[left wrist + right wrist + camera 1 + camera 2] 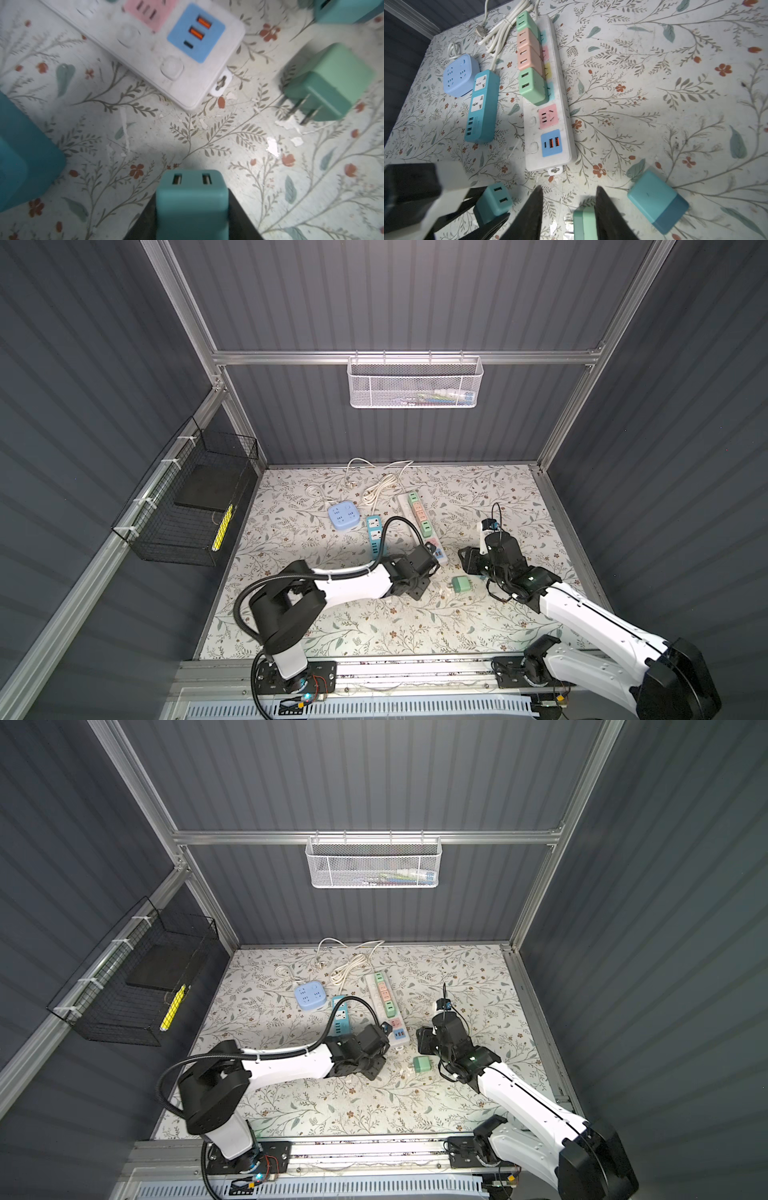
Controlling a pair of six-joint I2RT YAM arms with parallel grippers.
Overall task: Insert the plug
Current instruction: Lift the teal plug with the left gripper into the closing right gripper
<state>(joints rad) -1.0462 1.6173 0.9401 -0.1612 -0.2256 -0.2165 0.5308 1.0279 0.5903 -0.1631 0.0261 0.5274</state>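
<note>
Right wrist view takes in most of the floral table (675, 83), and on it are three socket units. Biggest is the long white power strip (533, 133), then the teal power strip (481, 116), then the blue square socket block (459, 75).

There are seven cube chargers in all. Four plugged-in chargers (529, 58), two green and two peach, fill one end of the white strip. That leaves one pink socket (548, 116) free beside its USB panel. Two chargers lie loose on the table: a green charger (328, 83) on its side with its two prongs showing, and a two-tone teal charger (658, 201).

The seventh, the teal charger (191, 185), looks like the plug to insert. The left gripper (192, 207) is clamped on its flat sides and holds it above the table, near the USB end of the white strip but apart from it. Its prongs are hidden. The right gripper (569, 193) stands with its jaws spread and nothing between them, and the green charger is just beside one finger.

The plug is probably light, hard plastic with smooth and rather slippery faces. It should be held across two opposite flat sides, leaving the prongs clear. The thin prongs could bend if pushed in crooked.
</note>
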